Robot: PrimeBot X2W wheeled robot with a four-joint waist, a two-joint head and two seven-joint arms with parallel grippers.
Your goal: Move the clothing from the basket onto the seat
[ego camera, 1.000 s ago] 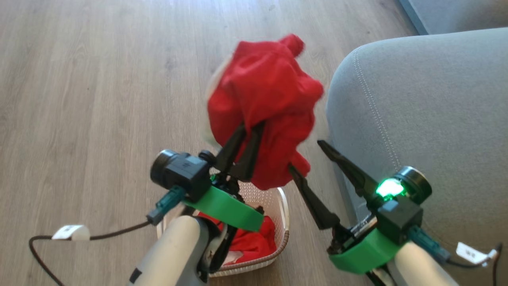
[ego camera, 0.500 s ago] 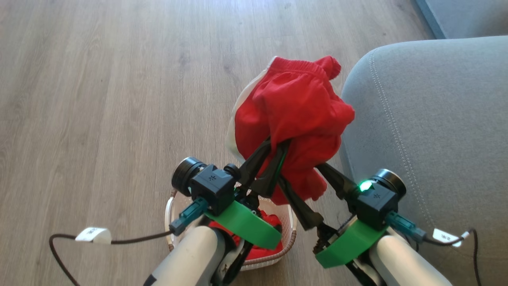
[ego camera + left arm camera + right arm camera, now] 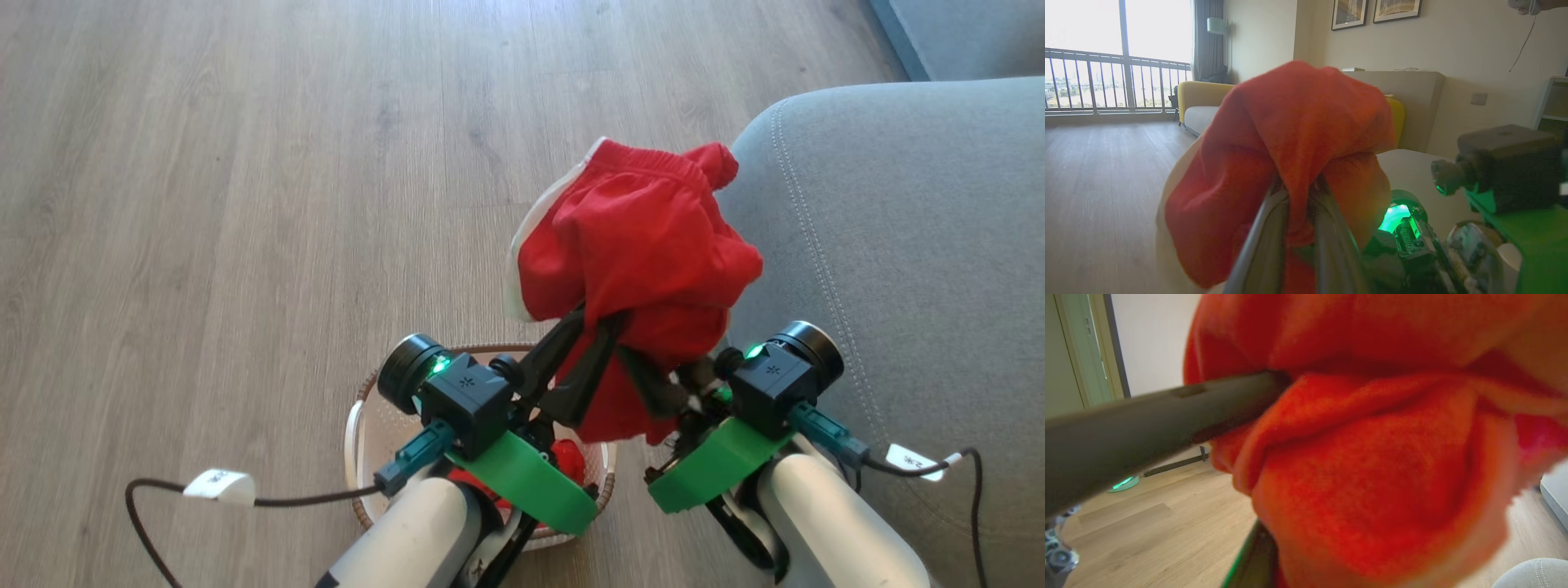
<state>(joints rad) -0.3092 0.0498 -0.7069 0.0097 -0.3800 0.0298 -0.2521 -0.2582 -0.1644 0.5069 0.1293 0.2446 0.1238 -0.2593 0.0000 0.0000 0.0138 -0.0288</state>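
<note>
The bright red soft fabric garment (image 3: 637, 237) hangs over the cream plastic basket (image 3: 357, 425), just beside the grey upholstered seat (image 3: 898, 229). The left hand (image 3: 594, 320) is clamped on it. The right hand (image 3: 649, 380) is buried in the folds, and I cannot tell its grip. A tug between the two hands could drop the garment on the floor.

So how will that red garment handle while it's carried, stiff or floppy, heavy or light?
Probably floppy: the red garment drapes in loose folds over the left end effector, which pinches one bunch of it. Likely light for its bulk, since it puffs up rather than hanging taut. It would probably slump and spread once released on the seat.
</note>
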